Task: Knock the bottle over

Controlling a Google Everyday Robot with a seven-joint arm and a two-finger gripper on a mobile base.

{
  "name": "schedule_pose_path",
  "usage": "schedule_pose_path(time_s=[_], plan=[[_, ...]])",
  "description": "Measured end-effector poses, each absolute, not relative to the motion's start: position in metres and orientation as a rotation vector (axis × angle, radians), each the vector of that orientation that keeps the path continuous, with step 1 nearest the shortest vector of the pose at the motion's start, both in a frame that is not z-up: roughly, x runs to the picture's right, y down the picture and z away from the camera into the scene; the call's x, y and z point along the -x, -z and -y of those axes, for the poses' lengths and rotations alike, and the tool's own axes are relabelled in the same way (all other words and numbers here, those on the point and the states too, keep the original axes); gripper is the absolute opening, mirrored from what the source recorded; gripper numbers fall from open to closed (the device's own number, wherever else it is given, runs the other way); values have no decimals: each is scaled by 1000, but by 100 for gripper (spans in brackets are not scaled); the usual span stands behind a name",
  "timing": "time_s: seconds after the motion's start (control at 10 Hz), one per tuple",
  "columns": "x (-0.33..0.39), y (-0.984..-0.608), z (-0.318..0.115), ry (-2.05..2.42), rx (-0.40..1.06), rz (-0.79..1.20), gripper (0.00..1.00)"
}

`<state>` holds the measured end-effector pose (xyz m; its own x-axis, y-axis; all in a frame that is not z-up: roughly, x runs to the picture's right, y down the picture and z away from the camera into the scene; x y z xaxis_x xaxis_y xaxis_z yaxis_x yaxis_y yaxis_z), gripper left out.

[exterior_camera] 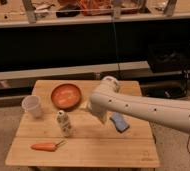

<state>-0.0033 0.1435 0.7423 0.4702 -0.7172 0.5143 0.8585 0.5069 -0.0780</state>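
Bottle label: on the bottle [63, 123], left of the gripper [101, 116], you can read no words.
Gripper place: over the table [93, 150] middle.
Elsewhere: nothing legible.

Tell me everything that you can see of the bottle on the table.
The bottle is small and whitish, with a rounded white cap and a mottled pale label; it looks like plastic. It stands upright on the wooden table, left of the middle, and touches nothing else. The cup stands behind it to the left, and the carrot lies in front of it. The gripper hangs to its right, apart from it.
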Motion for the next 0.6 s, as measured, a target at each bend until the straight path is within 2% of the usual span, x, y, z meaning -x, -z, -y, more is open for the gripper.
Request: schedule_pose_path(time_s=[0.5,0.6], plan=[[33,-743,-144,1046,338,484,80],[41,-744,-144,1063,332,494,77]])
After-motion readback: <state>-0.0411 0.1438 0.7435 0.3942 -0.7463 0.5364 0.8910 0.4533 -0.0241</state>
